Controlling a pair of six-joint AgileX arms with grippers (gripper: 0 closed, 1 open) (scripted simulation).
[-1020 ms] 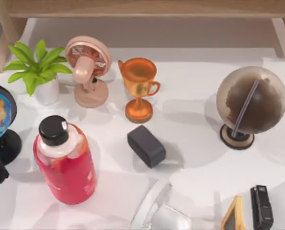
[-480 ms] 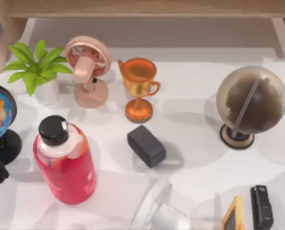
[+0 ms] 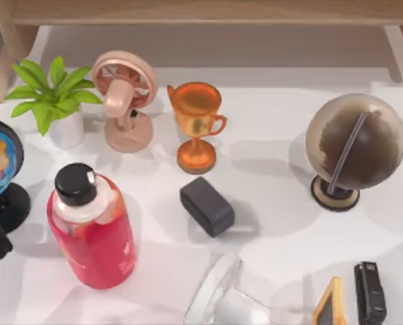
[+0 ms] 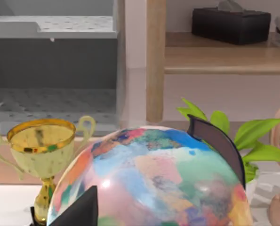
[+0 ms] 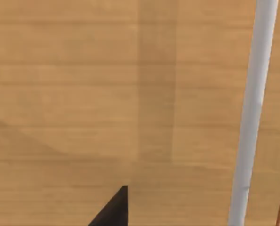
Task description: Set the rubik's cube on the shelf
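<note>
While neither jaw state can be told, top view counts two globes, one trophy (image 3: 196, 125); shelf (image 3: 208, 11) runs left-right along the far edge.

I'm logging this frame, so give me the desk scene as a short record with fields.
shelf: long light-brown wooden board along the top view's far edge
table centre: dark grey rounded block, orange trophy behind it
table left: red bottle with black cap, pink fan, green potted plant
table right: brown globe
left end effector: dark fingertip beside a multicoloured globe
</note>
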